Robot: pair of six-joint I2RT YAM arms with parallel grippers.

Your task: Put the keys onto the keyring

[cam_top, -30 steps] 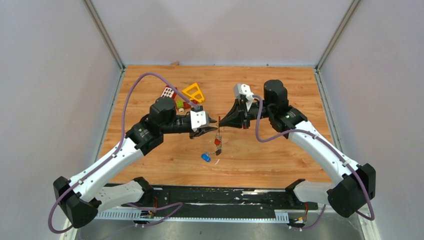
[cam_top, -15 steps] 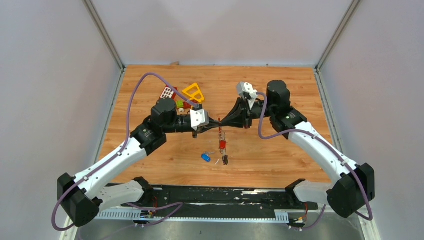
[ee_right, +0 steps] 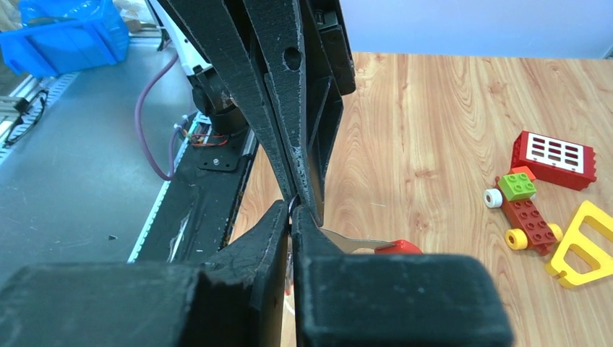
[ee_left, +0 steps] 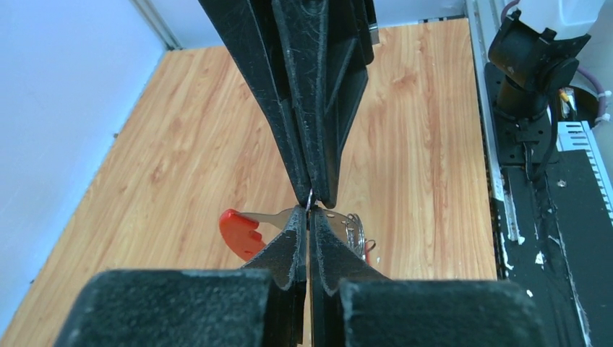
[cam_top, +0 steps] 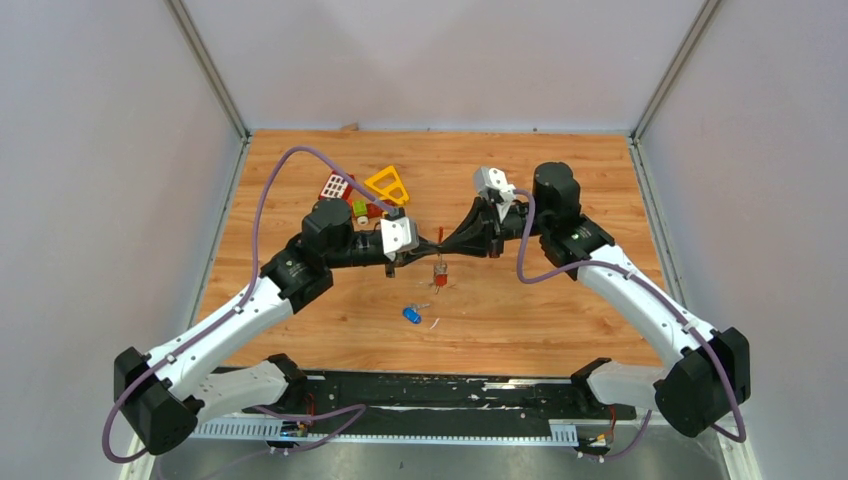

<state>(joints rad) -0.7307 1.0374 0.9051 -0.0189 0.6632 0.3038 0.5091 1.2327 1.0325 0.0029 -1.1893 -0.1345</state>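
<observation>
Left gripper (ee_left: 309,217) closed, pinching thin silver wire keyring (ee_left: 353,225). Right gripper (ee_right: 290,213) closed too, pinching same keyring, tips meeting. Red-headed silver key (cam_top: 438,270) hanging just below. Blue-headed silver key (cam_top: 411,314) lying apart on wooden table (cam_top: 560,310).

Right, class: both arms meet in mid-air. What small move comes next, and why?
Probably open the right gripper slightly to leave the keyring with the left gripper. Both jaws are shut tip to tip on its thin wire, the red key dangles below, and the blue key lies on the table.
</observation>
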